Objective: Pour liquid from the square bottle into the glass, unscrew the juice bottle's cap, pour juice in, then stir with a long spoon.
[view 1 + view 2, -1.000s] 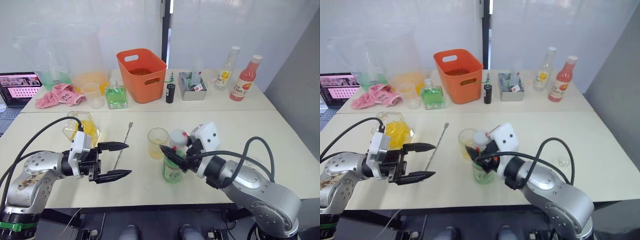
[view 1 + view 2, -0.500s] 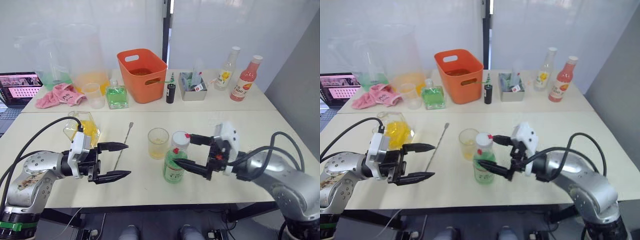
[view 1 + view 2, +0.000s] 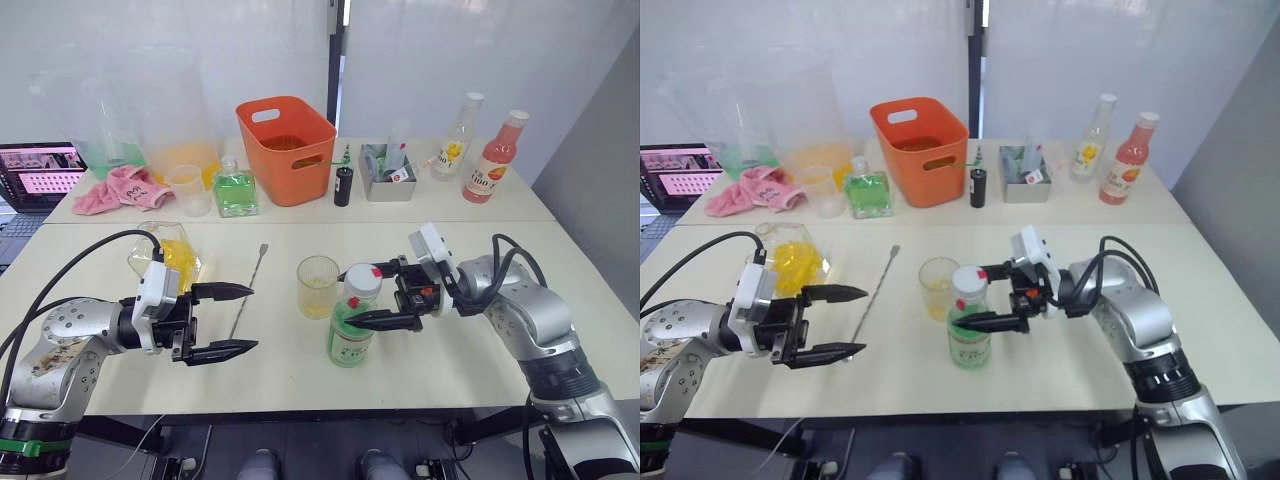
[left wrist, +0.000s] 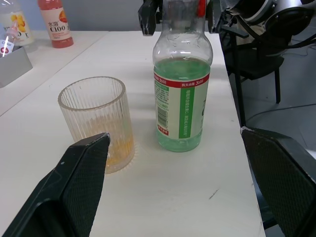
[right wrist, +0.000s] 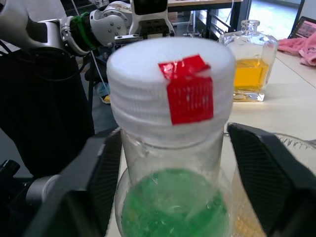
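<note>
The juice bottle (image 3: 350, 328) is seen standing upright near the front of the table (image 3: 500, 360), just beside the glass (image 3: 317, 286). The right gripper (image 3: 385, 295) is held wide open around the bottle's neck, with the white cap (image 5: 170, 86) between its fingers, not squeezed. The left gripper (image 3: 228, 320) is held open and empty near the long spoon (image 3: 247, 289). The square bottle (image 3: 172, 254) is seen behind it.

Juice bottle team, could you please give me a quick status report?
Right pincer open, fingers either side of the juice bottle, not clamped. Cap on. Left pincer open, empty. Glass close beside the bottle.
</note>
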Controlling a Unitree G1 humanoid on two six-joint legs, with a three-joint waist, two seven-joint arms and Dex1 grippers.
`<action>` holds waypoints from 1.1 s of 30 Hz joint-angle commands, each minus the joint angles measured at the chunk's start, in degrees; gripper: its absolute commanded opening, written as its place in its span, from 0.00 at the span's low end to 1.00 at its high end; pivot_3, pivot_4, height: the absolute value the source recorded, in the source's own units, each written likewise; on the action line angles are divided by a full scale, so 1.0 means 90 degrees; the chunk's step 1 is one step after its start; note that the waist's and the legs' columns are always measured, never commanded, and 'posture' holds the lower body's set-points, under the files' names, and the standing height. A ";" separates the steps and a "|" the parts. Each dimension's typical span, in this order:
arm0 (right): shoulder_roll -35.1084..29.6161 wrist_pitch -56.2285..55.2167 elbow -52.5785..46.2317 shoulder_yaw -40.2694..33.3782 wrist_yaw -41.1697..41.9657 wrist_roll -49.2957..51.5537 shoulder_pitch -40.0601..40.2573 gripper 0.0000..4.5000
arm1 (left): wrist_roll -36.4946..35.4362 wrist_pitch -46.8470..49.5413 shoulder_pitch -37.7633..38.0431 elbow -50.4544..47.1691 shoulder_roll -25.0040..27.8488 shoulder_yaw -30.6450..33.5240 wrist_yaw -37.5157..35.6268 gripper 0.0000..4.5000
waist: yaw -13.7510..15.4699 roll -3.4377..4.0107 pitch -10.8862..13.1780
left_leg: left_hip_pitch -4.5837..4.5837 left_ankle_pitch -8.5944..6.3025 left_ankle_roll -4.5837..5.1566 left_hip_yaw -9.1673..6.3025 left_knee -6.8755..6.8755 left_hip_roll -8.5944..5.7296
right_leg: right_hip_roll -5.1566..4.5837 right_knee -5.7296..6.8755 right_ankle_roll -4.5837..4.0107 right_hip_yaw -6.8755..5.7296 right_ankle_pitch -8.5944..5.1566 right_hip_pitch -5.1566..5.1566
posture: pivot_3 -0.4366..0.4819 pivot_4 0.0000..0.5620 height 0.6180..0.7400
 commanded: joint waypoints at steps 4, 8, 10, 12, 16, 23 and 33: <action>0.0007 0.0114 -0.0156 -0.0302 0.0105 0.0235 -0.0118 0.30 | -0.0019 0.0002 -0.0038 -0.0168 0.0098 0.0065 0.0016 1.00 | -0.0006 0.0001 0.0000 | 0.0000 0.0000 0.0000 0.0000 -0.0001 0.0000 | 0.0000 0.0002 0.0000 0.0000 0.0000 -0.0002 | 0.48 0.27 0.99; 0.0031 0.0512 -0.1035 -0.0522 -0.0468 0.0544 0.0159 0.30 | -0.0014 0.0002 -0.0062 -0.0179 0.0072 0.0030 0.0042 1.00 | 0.0004 0.0001 0.0000 | -0.0002 0.0000 0.0000 0.0000 0.0000 0.0000 | 0.0000 0.0002 0.0000 0.0000 0.0000 -0.0002 | 0.48 0.27 0.99; 0.0146 0.0966 -0.1713 -0.0710 -0.1182 0.0900 0.0312 0.30 | -0.0014 -0.0002 -0.0056 -0.0194 0.0060 0.0026 0.0051 1.00 | 0.0000 0.0001 0.0001 | -0.0003 0.0000 0.0000 -0.0001 -0.0002 0.0000 | 0.0000 0.0003 0.0000 0.0000 0.0000 -0.0005 | 0.48 0.27 0.99; 0.0304 0.1626 -0.2703 -0.0817 -0.2406 0.1114 0.0546 0.30 | -0.0004 -0.0024 -0.0050 -0.0207 0.0029 0.0013 0.0075 1.00 | -0.0002 0.0001 0.0001 | -0.0004 0.0000 0.0000 -0.0001 -0.0003 0.0001 | 0.0000 0.0007 0.0000 0.0000 0.0000 -0.0007 | 0.48 0.27 0.99; 0.0696 0.2634 -0.4058 -0.0730 -0.4519 0.1071 0.0943 0.30 | 0.0008 -0.0058 -0.0053 -0.0213 -0.0020 -0.0009 0.0116 1.00 | -0.0015 0.0000 0.0000 | -0.0001 0.0000 -0.0001 -0.0003 -0.0004 0.0001 | 0.0001 0.0015 0.0000 0.0000 0.0000 -0.0009 | 0.48 0.27 0.99; 0.1170 0.2964 -0.4781 -0.0146 -0.6216 0.0363 0.1508 0.30 | -0.0017 -0.0014 -0.0122 -0.0192 -0.0012 -0.0050 0.0139 1.00 | -0.0001 -0.0001 -0.0001 | -0.0003 0.0001 -0.0003 -0.0002 0.0001 -0.0001 | -0.0001 0.0010 0.0000 0.0001 0.0000 -0.0007 | 0.48 0.27 0.99; 0.1253 0.2532 -0.4709 0.0236 -0.6248 -0.0043 0.2062 0.30 | -0.0002 0.0111 -0.0382 -0.0120 -0.0022 -0.0188 0.0133 1.00 | -0.0030 -0.0005 -0.0003 | 0.0001 0.0001 -0.0002 -0.0003 0.0000 0.0000 | 0.0001 0.0007 0.0000 0.0001 0.0000 -0.0003 | 0.48 0.27 0.99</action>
